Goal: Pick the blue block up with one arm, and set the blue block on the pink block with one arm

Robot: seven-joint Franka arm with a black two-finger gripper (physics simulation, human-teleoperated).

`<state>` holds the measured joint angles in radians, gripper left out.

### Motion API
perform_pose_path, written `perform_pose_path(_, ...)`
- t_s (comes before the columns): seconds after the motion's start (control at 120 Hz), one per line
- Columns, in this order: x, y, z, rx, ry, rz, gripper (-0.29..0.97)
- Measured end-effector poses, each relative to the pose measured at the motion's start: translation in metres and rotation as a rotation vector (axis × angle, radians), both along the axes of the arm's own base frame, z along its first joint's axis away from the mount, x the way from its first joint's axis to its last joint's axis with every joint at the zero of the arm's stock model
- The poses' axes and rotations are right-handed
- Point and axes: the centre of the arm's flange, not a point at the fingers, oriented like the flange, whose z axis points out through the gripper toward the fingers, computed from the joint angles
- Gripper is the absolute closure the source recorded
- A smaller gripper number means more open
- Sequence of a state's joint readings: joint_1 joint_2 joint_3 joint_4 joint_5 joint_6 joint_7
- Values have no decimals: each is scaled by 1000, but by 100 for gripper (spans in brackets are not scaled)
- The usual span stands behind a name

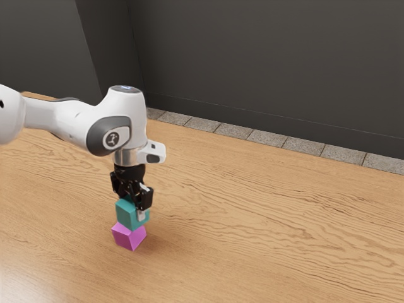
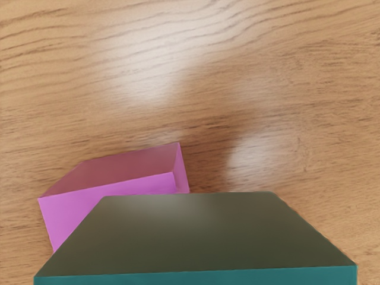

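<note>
A teal-blue block (image 1: 128,213) is held just above a pink block (image 1: 128,236) on the wooden table, left of centre in the exterior view. My gripper (image 1: 136,207) comes straight down onto the teal block, its black fingers at the block's two sides, shut on it. In the wrist view the teal block (image 2: 196,237) looms large just under my hand, and the pink block (image 2: 113,187) pokes out from beneath it, turned at a slight angle to it.
The wooden table (image 1: 265,214) stretches wide toward the exterior view's right. A strip of grey stone tiles (image 1: 284,142) and a dark wall run along its far edge.
</note>
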<state>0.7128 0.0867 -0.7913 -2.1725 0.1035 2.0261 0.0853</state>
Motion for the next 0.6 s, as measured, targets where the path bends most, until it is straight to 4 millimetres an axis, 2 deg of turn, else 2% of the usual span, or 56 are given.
perform_pose_path(0.283,-2,29,-4,-41,17,-21,33)
perform_pose_path(0.475,-4,30,-7,-65,25,28,32)
perform_pose_path(0.6,-5,38,-11,-76,32,72,32)
